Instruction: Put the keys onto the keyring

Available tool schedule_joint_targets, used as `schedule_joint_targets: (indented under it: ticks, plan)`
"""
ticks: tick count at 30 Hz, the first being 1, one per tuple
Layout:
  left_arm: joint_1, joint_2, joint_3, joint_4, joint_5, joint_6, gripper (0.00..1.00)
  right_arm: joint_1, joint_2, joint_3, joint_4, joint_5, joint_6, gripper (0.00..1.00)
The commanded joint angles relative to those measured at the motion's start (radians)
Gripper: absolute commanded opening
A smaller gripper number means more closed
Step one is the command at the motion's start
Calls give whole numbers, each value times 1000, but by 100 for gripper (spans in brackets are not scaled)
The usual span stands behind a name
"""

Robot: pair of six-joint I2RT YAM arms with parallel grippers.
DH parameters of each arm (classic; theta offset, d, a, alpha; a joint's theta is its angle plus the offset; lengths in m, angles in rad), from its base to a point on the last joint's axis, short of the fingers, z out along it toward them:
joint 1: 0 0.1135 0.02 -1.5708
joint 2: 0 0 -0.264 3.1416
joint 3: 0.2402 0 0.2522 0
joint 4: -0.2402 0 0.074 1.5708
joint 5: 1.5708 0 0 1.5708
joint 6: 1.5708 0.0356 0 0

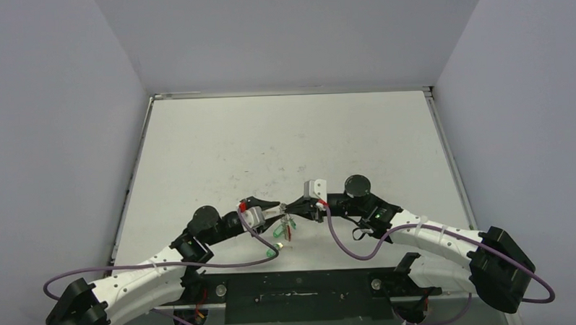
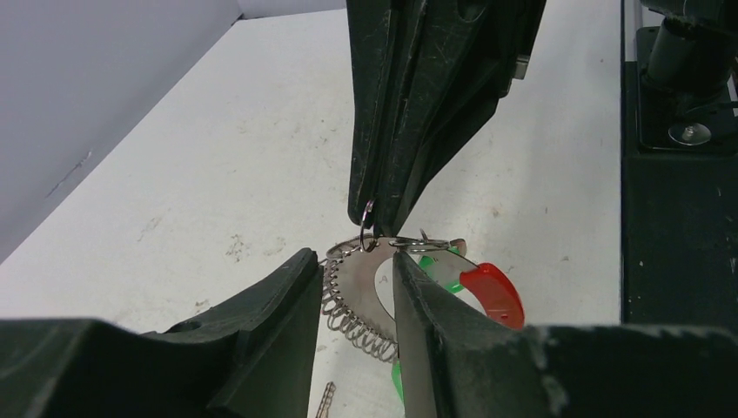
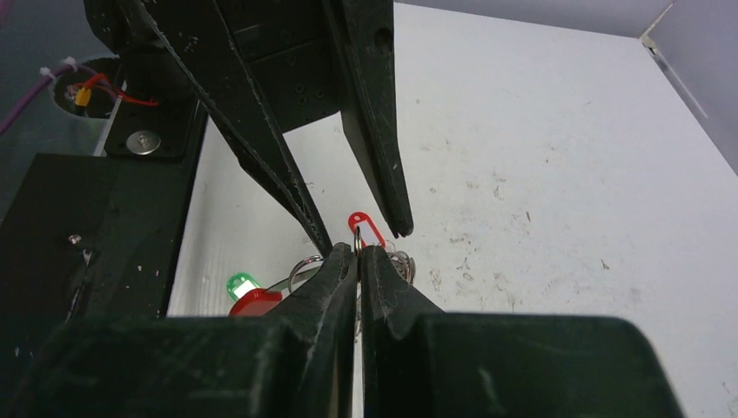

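Observation:
The keyring [image 2: 361,287] is a silvery band with a fringe of wire loops and a red arc [image 2: 494,292]. My left gripper [image 2: 357,279] is closing around that band: the loops show beside one finger and the other finger [image 2: 435,340] covers the band's inner edge. My right gripper [image 3: 358,251] comes in from the opposite side, shut on a small split ring [image 3: 357,237] linked at the keyring's top. A red key tag [image 3: 366,229] [image 1: 287,227] shows just beyond it. Green tags [image 2: 432,266] and keys hang under both grippers, above the table.
Both arms meet near the table's front middle. The black base plate [image 1: 297,292] lies along the table's front edge. A small green tag [image 1: 272,253] lies by the purple cable [image 1: 223,263]. A key tip [image 2: 326,399] shows below the left fingers.

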Motion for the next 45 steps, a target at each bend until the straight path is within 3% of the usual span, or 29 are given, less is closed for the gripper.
schedule_joint_targets:
  ticks: [1, 7, 16, 20, 30, 40, 45]
  plan:
    - [-5, 35, 3, 157, 22, -33, 32, -8, -16, -4, 143, -53, 38, 0]
    - [-5, 59, 13, 188, 40, -36, 17, -8, -12, 1, 131, -57, 34, 0]
    - [-6, 47, 28, 157, 53, -22, 15, -7, -6, 12, 92, -64, 16, 0]
    - [-5, 57, 42, 144, 72, -14, 0, -8, -4, 19, 65, -64, 3, 0]
    - [-6, 59, 62, 99, 67, -16, 0, -8, -17, 24, -5, -10, -25, 2]
    - [-5, 43, 73, 24, 17, -11, 0, -8, -79, 16, -57, 32, -74, 70]
    - [-5, 39, 73, 12, 6, -5, 0, -9, -130, 29, -110, 83, -104, 96]
